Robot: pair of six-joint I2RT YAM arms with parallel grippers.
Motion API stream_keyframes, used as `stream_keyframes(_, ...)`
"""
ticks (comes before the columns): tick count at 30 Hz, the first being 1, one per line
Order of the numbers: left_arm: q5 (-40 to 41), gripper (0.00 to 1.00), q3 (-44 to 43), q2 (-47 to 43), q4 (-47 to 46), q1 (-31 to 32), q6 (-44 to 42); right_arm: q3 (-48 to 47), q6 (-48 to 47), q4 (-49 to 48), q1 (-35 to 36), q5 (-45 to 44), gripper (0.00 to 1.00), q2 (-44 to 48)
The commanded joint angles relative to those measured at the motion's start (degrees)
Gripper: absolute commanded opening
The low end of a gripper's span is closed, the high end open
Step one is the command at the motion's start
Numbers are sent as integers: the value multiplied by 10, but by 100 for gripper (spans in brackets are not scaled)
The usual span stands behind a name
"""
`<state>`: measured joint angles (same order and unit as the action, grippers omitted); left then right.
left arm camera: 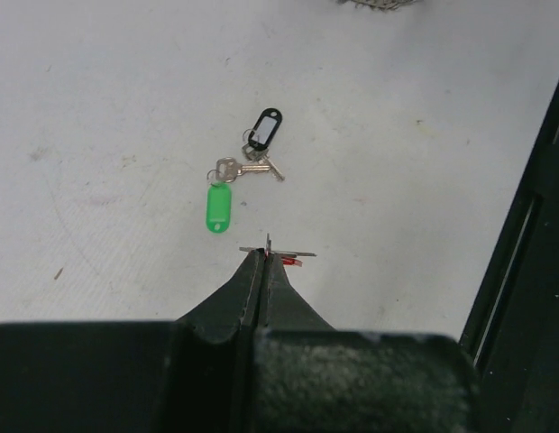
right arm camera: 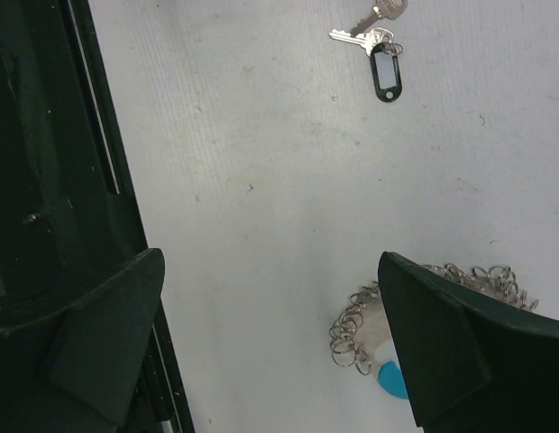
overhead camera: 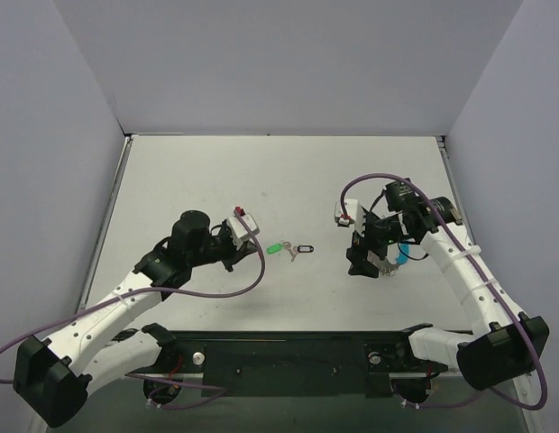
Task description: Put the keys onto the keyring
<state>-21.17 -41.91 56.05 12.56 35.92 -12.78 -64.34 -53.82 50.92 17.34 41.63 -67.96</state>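
The white table (overhead camera: pixel 261 171) carries everything, with the left arm (overhead camera: pixel 108 311) reaching in from the near left and the right arm (overhead camera: pixel 464 271) bent in from the near right. The right gripper (right arm camera: pixel 270 271) points down at the right side of the table with its fingers spread wide apart and nothing between them. The left gripper (left arm camera: pixel 264 257) has its fingers pressed together, pinching the red-tagged key (left arm camera: pixel 281 259) by its edge. The keyring (right arm camera: pixel 352 329) lies in a loose heap of chain on the table beside the right gripper's right finger, which partly hides it, its light-blue tag (right arm camera: pixel 392 379) peeping out. Mid-table between the grippers lie the green-tagged key (left arm camera: pixel 219 206) and, just right of it, the black-tagged key (left arm camera: pixel 264 129), their metal blades meeting
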Motion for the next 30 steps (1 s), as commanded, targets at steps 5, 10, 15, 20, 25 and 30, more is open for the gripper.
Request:
stream_keyframes(5, -99, 0, 34, -55, -89, 4, -5, -48, -68, 77, 10, 73, 100, -17)
stream_keyframes(10, -107, 0, 42, -60, -107, 5, 5, -59, -80, 102, 23, 58, 100, -12)
stream_keyframes(15, -118, 0, 50, -62, -117, 6, 7, -64, -76, 105, 30, 66, 100, -11)
stream_keyframes(20, -121, 0, 73, -81, -162, 11, 10, -78, -66, 117, 31, 94, 100, -30)
stream_keyframes(25, -133, 0, 98, -96, -212, 18, 23, -76, -102, 133, 39, 95, 100, -31)
stream_keyframes(30, -136, 0, 113, -102, -262, 32, 71, -73, -111, 140, 47, 115, 100, -30)
